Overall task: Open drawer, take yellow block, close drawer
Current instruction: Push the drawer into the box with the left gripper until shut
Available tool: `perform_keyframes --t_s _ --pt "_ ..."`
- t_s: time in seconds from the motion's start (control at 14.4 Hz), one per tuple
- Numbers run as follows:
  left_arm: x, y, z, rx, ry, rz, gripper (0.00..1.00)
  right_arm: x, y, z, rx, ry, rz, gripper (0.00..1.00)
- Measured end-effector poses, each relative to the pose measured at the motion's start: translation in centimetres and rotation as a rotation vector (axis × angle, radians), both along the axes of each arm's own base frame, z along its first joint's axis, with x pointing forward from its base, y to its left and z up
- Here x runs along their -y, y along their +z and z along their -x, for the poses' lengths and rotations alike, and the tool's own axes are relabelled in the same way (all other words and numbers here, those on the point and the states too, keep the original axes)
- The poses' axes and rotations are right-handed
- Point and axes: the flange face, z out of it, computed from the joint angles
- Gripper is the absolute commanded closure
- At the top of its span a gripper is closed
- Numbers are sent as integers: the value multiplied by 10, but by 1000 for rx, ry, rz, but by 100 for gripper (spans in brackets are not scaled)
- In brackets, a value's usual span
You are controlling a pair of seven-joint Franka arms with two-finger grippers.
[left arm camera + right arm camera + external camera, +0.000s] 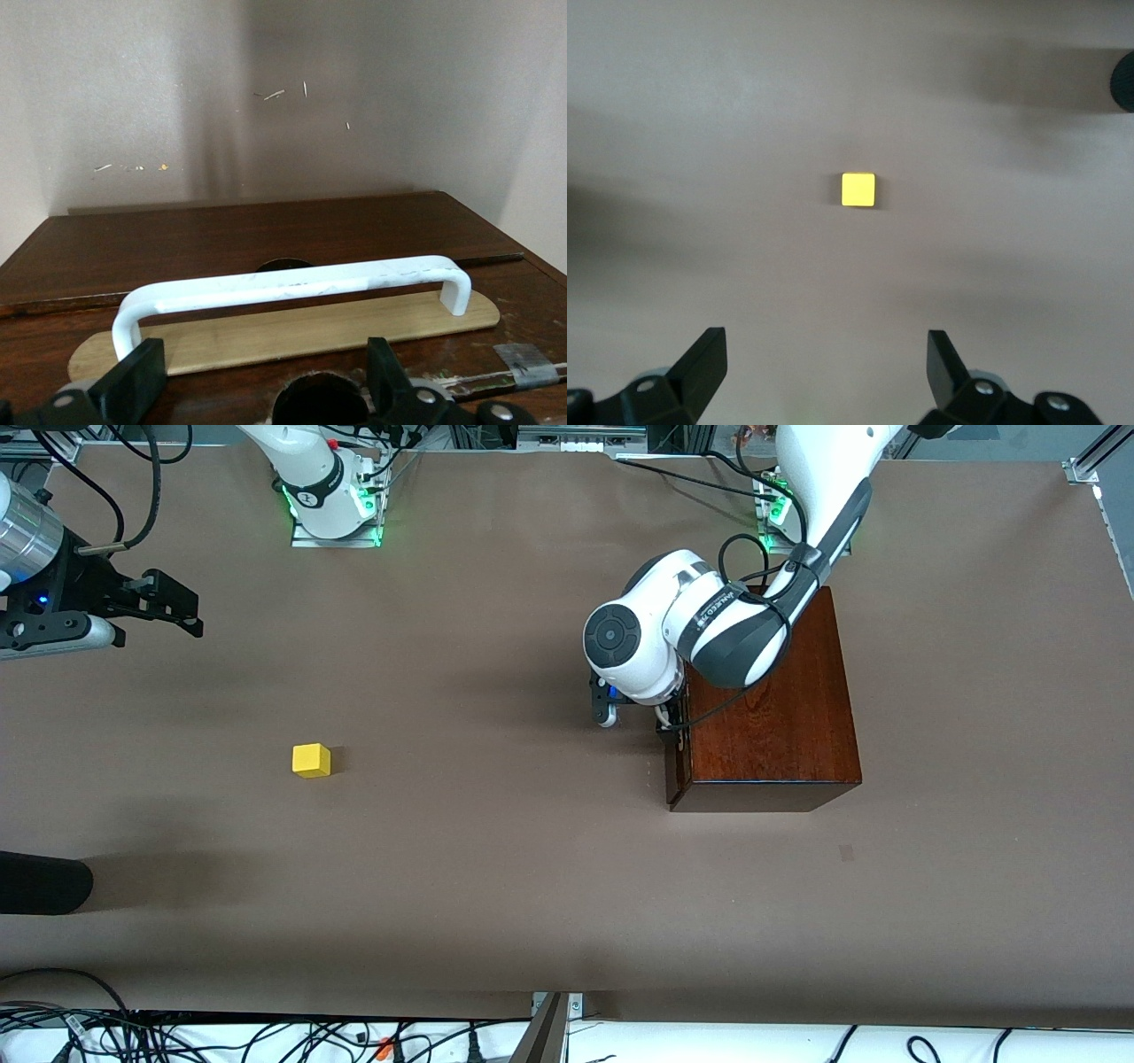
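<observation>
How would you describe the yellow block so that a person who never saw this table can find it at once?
Start from the dark wooden box at the left arm's end of the brown table and look toward the right arm's end. There the yellow block sits alone on bare tabletop. It is a small bright-yellow cube, the only brightly colored thing on the table.

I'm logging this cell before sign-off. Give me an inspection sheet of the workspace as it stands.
Surface: brown table, one small dark mark toward the left arm's end.
Job's things: drawer looks shut in the wooden box; white handle free; yellow block on the open table, toward the right arm's end.
Clutter: black cylinder end at the table's edge.
Grippers: left tool open at the handle; right tool open, above the block.
Cables: bundles along the front edge and at the bases.
Surroundings: grey floor and metal frame parts past the table's edges.
</observation>
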Motion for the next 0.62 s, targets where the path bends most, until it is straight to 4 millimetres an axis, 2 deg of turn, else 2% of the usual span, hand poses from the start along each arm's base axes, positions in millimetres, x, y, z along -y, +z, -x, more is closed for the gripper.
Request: perform_keyframes --t_s 0.21,0.35,0.49,0.62 --pt "6 1 2 41 64 -2 0 2 -1 -3 10 -4 -1 0" --pt "26 7 12 101 164 4 0 3 -2 -5 14 -6 -2 0" --pt "56 28 27 175 333 27 0 5 -2 -6 15 -10 -2 0" --pt "75 67 34 264 524 63 0 7 -2 -7 21 -13 -2 0"
